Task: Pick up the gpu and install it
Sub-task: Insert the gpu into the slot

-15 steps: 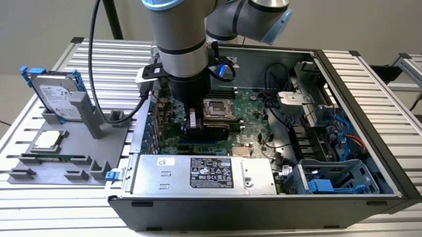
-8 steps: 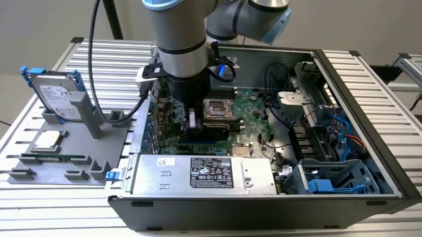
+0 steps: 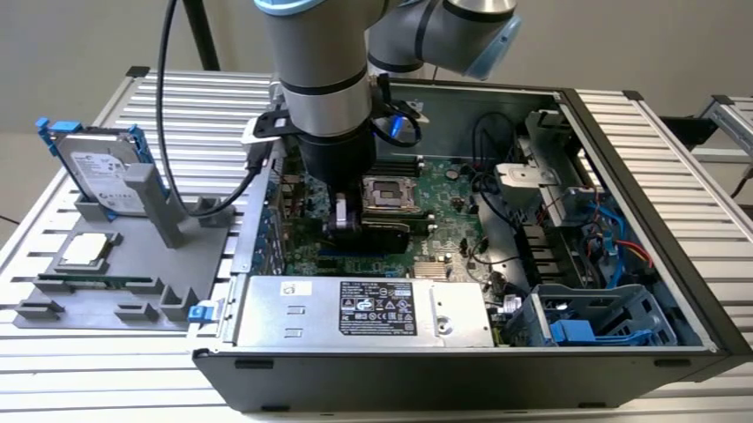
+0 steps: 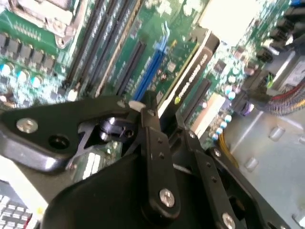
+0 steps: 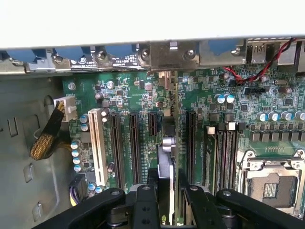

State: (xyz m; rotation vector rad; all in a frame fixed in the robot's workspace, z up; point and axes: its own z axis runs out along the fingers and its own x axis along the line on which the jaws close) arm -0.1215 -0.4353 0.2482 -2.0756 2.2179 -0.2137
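Grey fixture tray point(image 3: 48, 310) sits at the exterior view's left on the slatted table point(image 3: 176, 97); I see a silver hard drive point(image 3: 104, 181) in a blue frame standing upright in it, a CPU chip point(image 3: 88, 251) lying flat nearer the camera, and a narrow green RAM stick point(image 3: 94, 284) below that. Moving right, my arm point(image 3: 317, 79) comes down into the open computer case point(image 3: 659, 176), and the gripper point(image 3: 341, 222) is low over the green motherboard point(image 3: 453, 189), just beside the CPU socket point(image 3: 389, 194). Gripper is clenched on the gpu point(image 3: 383, 236), which stands on edge between the fingers, right at the board's slot area. In the second wrist view the black fingers point(image 4: 155, 143) pinch the card's top edge; the gpu point(image 4: 190, 78) runs away from them, black shroud side showing, alongside a blue slot point(image 4: 150, 71). In the first wrist view the gpu point(image 5: 172, 114) is seen edge-on, upright, lined up among the long black expansion slots point(image 5: 134, 148), its far end reaching the rear wall of the case point(image 5: 119, 55). I cannot tell whether it is fully seated. Further right in the exterior view, the silver power supply point(image 3: 353, 308) lies along the case's near side, and a blue drive cage point(image 3: 594, 317) sits in the near right corner.
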